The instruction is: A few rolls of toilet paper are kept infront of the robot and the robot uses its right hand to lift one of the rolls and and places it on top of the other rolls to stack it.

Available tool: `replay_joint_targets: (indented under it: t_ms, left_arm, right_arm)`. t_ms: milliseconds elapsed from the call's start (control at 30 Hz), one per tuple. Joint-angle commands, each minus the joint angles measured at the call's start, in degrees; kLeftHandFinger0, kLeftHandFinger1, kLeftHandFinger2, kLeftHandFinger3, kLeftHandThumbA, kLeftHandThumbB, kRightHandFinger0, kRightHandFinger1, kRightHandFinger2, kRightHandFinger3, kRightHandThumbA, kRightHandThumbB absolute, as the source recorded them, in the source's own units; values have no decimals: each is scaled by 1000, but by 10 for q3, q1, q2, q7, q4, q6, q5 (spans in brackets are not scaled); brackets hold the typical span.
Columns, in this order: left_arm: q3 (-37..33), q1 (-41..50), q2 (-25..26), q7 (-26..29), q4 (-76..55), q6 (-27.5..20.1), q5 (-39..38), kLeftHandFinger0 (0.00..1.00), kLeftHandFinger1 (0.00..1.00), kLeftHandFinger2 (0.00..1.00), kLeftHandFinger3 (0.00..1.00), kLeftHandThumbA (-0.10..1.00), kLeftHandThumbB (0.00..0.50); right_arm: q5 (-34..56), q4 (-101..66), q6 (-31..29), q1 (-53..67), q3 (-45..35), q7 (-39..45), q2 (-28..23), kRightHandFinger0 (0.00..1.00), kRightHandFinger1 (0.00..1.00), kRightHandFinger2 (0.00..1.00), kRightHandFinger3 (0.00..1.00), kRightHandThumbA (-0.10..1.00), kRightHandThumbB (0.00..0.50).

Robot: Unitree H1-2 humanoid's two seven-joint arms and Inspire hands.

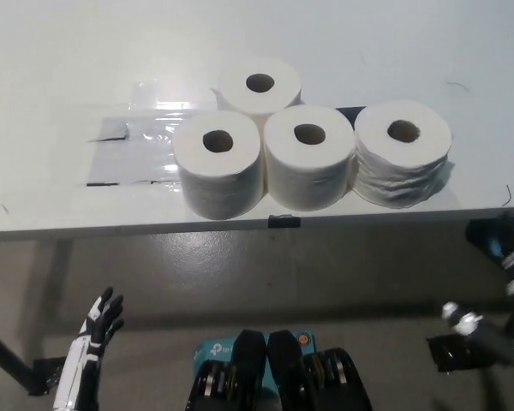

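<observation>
Four toilet paper rolls (308,141) upright, clustered near table (68,68) edge, white left hand (98,325) low, fingers spread, empty, black right hand (480,342) below table, grip unclear

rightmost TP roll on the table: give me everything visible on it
The rightmost roll is white toilet paper standing upright on end, its dark core hole facing up. Its side wall looks ridged, the layers slightly uneven. It sits on the white table near the front edge, at the right end of the front row, its left side touching or nearly touching the middle roll. Neither hand touches it.
</observation>
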Motion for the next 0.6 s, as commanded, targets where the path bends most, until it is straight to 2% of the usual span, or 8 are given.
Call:
replay_joint_targets:
  t_ms: [0, 67, 133, 200, 233, 367, 467, 567]
  left_arm:
    - [-14, -9, 18, -21, -35, -1, 10, 1000, 1000, 1000, 1000, 1000, 184]
    - [-16, -11, 18, -21, -30, 2, 7, 1000, 1000, 1000, 1000, 1000, 201]
    - [-18, -15, 19, -21, -20, -2, 4, 1000, 1000, 1000, 1000, 1000, 200]
    - [-17, -15, 19, -18, -10, -4, 7, 1000, 1000, 1000, 1000, 1000, 205]
    - [-17, -16, 20, -21, -5, -8, 4, 1000, 1000, 1000, 1000, 1000, 215]
    - [-23, -19, 24, -32, -5, -4, 2, 1000, 1000, 1000, 1000, 1000, 221]
    - [-26, -14, 26, -35, -19, 11, 8, 1000, 1000, 1000, 1000, 1000, 225]
    - [-29, -13, 27, -39, -24, 17, 6, 1000, 1000, 1000, 1000, 1000, 230]
  right_arm:
    - [47, -75, 83, -88, -40, 2, -59, 1000, 1000, 1000, 1000, 941, 267]
    - [44, -83, 125, -127, -52, 2, -79, 1000, 1000, 1000, 1000, 959, 241]
    - [38, -87, 177, -171, -59, 9, -107, 1000, 1000, 1000, 1000, 966, 263]
    - [16, -71, 248, -227, -46, 45, -167, 1000, 1000, 1000, 1000, 994, 228]
    - [12, -55, 301, -265, -31, 75, -204, 1000, 1000, 1000, 1000, 1000, 248]
    - [-23, 64, 394, -400, 54, 172, -284, 1000, 1000, 1000, 1000, 1000, 327]
    - [-20, 160, 424, -486, 107, 227, -290, 1000, 1000, 1000, 1000, 1000, 304]
    - [-23, 246, 418, -548, 147, 263, -290, 1000, 1000, 1000, 1000, 973, 318]
